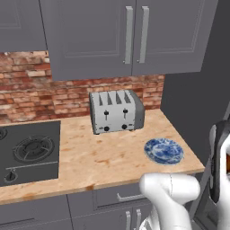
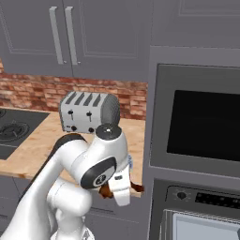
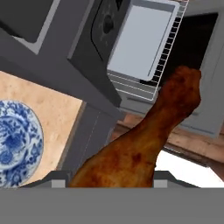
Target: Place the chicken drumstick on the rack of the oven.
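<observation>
The reddish-brown chicken drumstick (image 3: pixel 144 140) is held in my gripper (image 3: pixel 111 178), which is shut on its thick end; the knobby end points up toward the oven. In the right base view the gripper (image 2: pixel 120 191) hangs off the counter's front corner, left of the oven (image 2: pixel 197 117), with the drumstick (image 2: pixel 136 188) poking out beside it. The oven's pale tray (image 3: pixel 140 39) shows in the hand view, and the grey wire rack (image 3: pixel 168 48) sticks out along its edge, apart from the drumstick. The pale tray (image 2: pixel 201 227) sits low in the right base view.
A blue-and-white patterned plate (image 1: pixel 164 150) lies near the counter's right end, with nothing on it. The silver four-slot toaster (image 1: pixel 117 111) stands behind it by the brick wall. A black gas hob (image 1: pixel 29 150) is at the left. Grey cupboards (image 1: pixel 130 36) hang overhead.
</observation>
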### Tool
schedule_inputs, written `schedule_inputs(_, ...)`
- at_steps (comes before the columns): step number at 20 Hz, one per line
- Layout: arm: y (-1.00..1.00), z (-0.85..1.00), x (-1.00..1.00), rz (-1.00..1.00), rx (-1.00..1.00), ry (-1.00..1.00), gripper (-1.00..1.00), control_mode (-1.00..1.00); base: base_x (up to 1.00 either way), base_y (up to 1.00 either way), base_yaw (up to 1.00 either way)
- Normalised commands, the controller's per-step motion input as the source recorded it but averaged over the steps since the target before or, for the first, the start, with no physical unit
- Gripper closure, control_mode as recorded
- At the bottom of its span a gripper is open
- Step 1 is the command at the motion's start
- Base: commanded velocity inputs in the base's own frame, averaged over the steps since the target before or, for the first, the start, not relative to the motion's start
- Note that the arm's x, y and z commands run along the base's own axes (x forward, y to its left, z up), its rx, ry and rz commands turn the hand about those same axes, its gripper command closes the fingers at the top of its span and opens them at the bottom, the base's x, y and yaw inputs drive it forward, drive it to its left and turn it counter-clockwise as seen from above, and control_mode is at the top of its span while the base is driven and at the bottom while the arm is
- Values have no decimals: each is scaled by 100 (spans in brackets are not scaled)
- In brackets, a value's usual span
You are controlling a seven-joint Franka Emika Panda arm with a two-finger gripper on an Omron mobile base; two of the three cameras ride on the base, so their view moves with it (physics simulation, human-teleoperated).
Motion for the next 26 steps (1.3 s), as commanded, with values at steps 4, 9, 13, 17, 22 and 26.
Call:
schedule_inputs(4, -97, -21, -12, 11, 1, -6, 100, -100, 0, 0, 0)
schedule_inputs(9, -100, -51, 0, 15, 8, -10, 100, -100, 0, 0, 0)
schedule_inputs(13, -100, -62, 0, 14, 4, -7, 100, -100, 0, 0, 0)
schedule_inputs(17, -100, -58, 0, 25, 0, -9, 100, -100, 0, 0, 0)
schedule_inputs(22, -100, -54, 0, 33, 0, -15, 100, -100, 0, 0, 0)
schedule_inputs(26, -100, -46, 0, 47, -5, -18, 100, -100, 0, 0, 0)
